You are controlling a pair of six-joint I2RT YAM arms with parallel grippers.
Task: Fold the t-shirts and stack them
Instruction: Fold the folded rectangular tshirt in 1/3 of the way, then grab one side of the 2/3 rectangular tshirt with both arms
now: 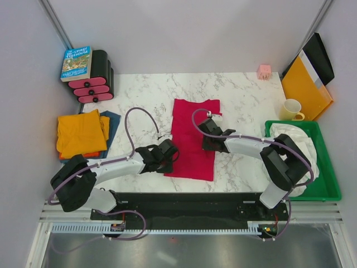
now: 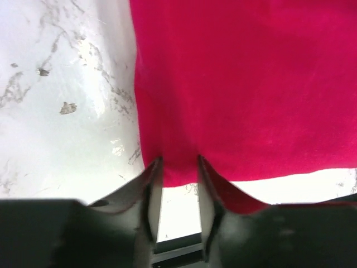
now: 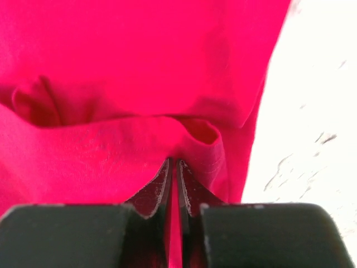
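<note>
The crimson red t-shirt (image 1: pixel 192 137) lies folded into a long strip on the middle of the marble table. My left gripper (image 1: pixel 169 152) is open at the shirt's lower left corner, its fingertips (image 2: pixel 154 165) set either side of the hem (image 2: pixel 178 167). My right gripper (image 1: pixel 205 137) is at the strip's right edge, shut on a raised pinch of the red fabric (image 3: pixel 189 134). The orange t-shirt (image 1: pixel 81 133) lies folded on the dark blue t-shirt (image 1: pixel 112 124) at the table's left.
A book (image 1: pixel 76 62) rests on a black and pink stack (image 1: pixel 93 84) at the back left. A pink block (image 1: pixel 264 71), an orange-yellow folder (image 1: pixel 304 84) and a yellow mug (image 1: pixel 291 110) are at the back right. A green tray (image 1: pixel 329 178) holds white cloth.
</note>
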